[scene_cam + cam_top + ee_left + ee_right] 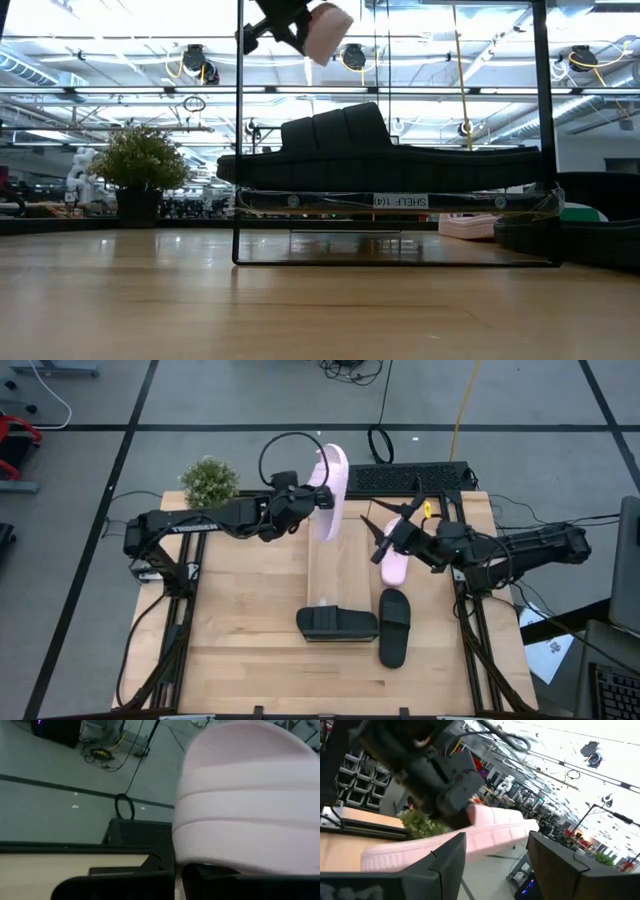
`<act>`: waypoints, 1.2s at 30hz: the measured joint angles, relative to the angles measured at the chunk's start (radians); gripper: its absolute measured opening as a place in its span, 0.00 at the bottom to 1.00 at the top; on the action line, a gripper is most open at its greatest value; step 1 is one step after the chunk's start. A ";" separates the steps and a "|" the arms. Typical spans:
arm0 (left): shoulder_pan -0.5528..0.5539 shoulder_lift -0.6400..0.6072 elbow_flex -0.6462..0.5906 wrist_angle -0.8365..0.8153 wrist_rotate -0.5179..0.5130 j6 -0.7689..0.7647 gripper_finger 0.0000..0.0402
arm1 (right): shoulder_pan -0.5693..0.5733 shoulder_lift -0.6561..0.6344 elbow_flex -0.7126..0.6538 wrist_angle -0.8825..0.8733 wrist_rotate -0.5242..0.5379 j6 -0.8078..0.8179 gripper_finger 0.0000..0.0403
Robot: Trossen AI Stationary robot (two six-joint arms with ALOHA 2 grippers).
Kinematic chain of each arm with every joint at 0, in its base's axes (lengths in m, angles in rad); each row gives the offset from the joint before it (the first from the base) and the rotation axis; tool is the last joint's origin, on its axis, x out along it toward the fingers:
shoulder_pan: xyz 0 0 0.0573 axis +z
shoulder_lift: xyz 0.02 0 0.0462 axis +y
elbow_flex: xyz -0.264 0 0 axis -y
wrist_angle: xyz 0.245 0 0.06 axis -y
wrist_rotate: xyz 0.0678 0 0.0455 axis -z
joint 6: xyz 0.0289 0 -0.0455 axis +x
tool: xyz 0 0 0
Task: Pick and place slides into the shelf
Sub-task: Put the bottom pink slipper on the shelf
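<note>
1. While the left gripper hangs above the far end of the shelf, its fingers are clamped on a pale pink slide; in the low view that slide shows high above the rack.
2. Across the shelf's near end lies a black slide, resting on the rack; a label there reads "SHELF".
3. Just right of the shelf, the right gripper hovers with its fingers apart, over the second pink slide on the tabletop.
4. Beside the shelf's near right corner lies the other black slide; a potted plant stands at the far left corner.
</note>
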 joint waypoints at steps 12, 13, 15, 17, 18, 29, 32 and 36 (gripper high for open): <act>-0.002 0.012 -0.003 0.042 -0.001 0.018 0.00 | -0.002 0.076 0.054 0.004 -0.002 -0.012 0.51; -0.003 0.012 -0.003 0.050 -0.004 0.021 0.00 | -0.006 0.083 0.061 0.004 -0.003 -0.015 0.51; -0.004 0.012 -0.003 0.073 -0.007 0.030 0.00 | -0.012 0.094 0.072 0.000 -0.003 -0.016 0.51; -0.004 0.011 -0.003 0.077 -0.009 0.030 0.00 | -0.020 0.108 0.086 0.005 -0.004 -0.017 0.51; -0.004 0.011 -0.003 0.076 -0.009 0.031 0.00 | -0.026 0.114 0.092 0.005 -0.004 -0.017 0.51; -0.004 0.021 -0.003 0.084 -0.010 0.040 0.00 | -0.036 0.201 0.152 0.002 0.002 -0.085 0.51; -0.009 0.031 -0.003 0.105 -0.010 0.047 0.00 | -0.050 0.222 0.159 0.002 0.029 -0.116 0.51; -0.016 0.033 -0.003 0.139 -0.011 0.081 0.00 | -0.075 0.242 0.159 -0.002 0.083 -0.141 0.51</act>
